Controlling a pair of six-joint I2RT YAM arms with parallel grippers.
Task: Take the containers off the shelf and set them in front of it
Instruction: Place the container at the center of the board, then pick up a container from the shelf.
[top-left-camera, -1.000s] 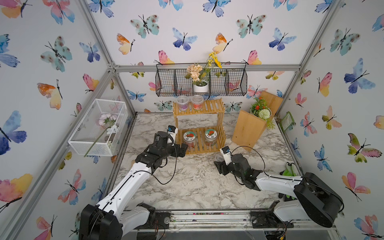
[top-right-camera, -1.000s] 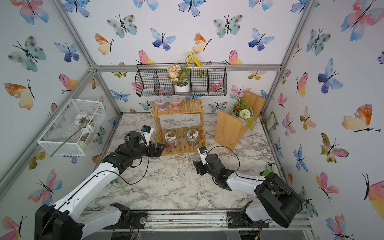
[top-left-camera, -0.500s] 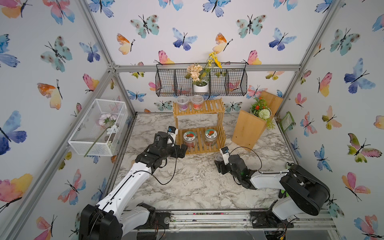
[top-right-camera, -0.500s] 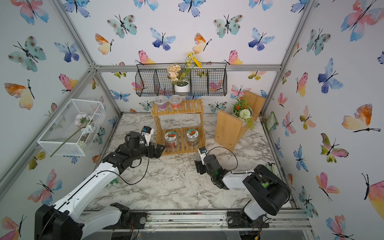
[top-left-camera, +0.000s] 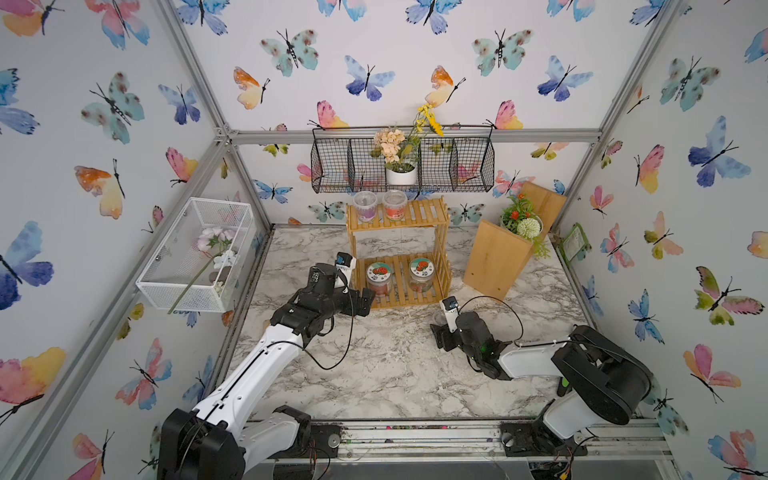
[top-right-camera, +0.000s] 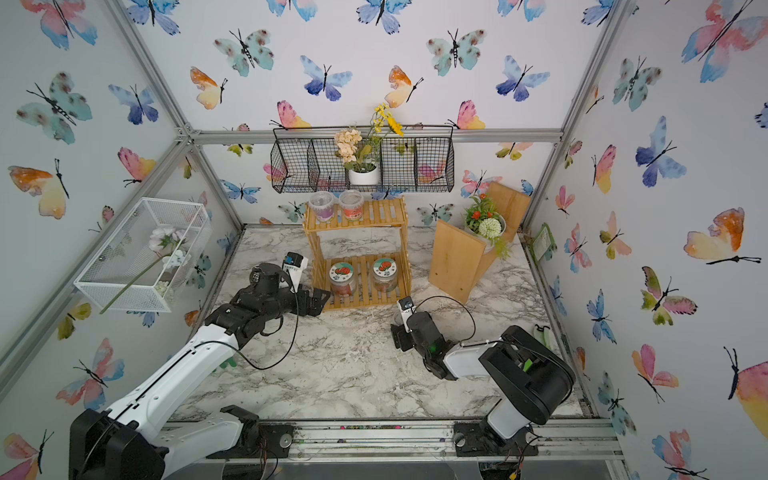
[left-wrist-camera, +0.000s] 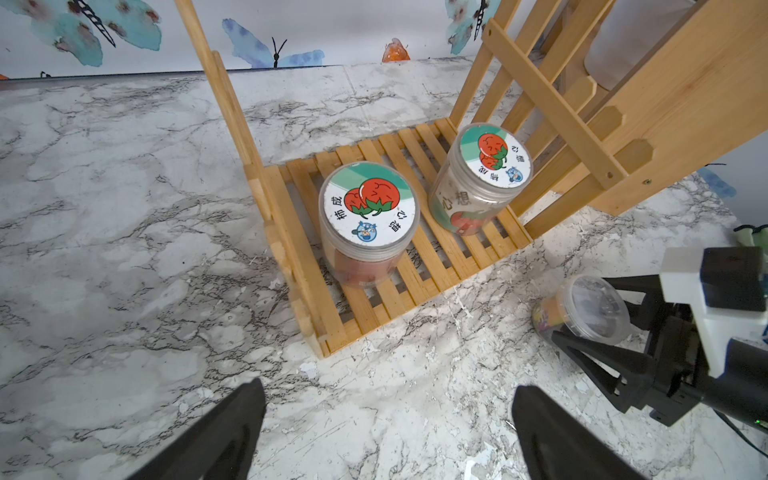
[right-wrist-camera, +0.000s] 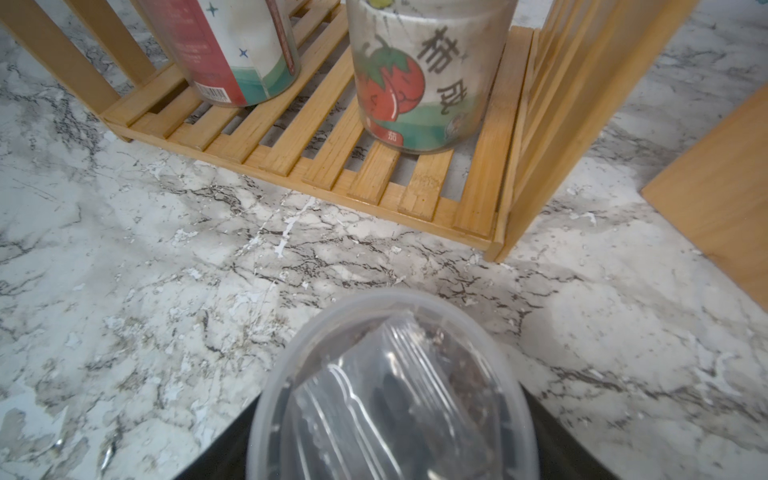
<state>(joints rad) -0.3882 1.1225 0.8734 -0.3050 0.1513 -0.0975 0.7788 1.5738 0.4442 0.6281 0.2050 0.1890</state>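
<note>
The bamboo shelf (top-left-camera: 419, 217) stands at the back middle. A purple-labelled cup (top-left-camera: 365, 206) and a red-labelled cup (top-left-camera: 394, 205) sit on its top tier. Two white-lidded jars (left-wrist-camera: 368, 216) (left-wrist-camera: 482, 178) stand on the lower tier. A third clear cup (left-wrist-camera: 590, 307) with a yellowish label stands upright on the table before the shelf's right end. My right gripper (left-wrist-camera: 579, 308) has a finger on each side of it; contact is unclear. The lid (right-wrist-camera: 390, 395) fills the bottom middle of the right wrist view. My left gripper (left-wrist-camera: 388, 399) is open over bare table by the shelf's front left corner.
A black wire basket (top-left-camera: 469, 166) with a white flower pot (top-left-camera: 401, 175) hangs above the shelf. A wooden box (top-left-camera: 496, 259) with a plant (top-left-camera: 521, 220) leans right of the shelf. A white mesh box (top-left-camera: 195, 249) juts from the left wall.
The right arm's rear links have swung in toward the middle while its gripper stayed at the cup on the table. The left arm has not moved.
</note>
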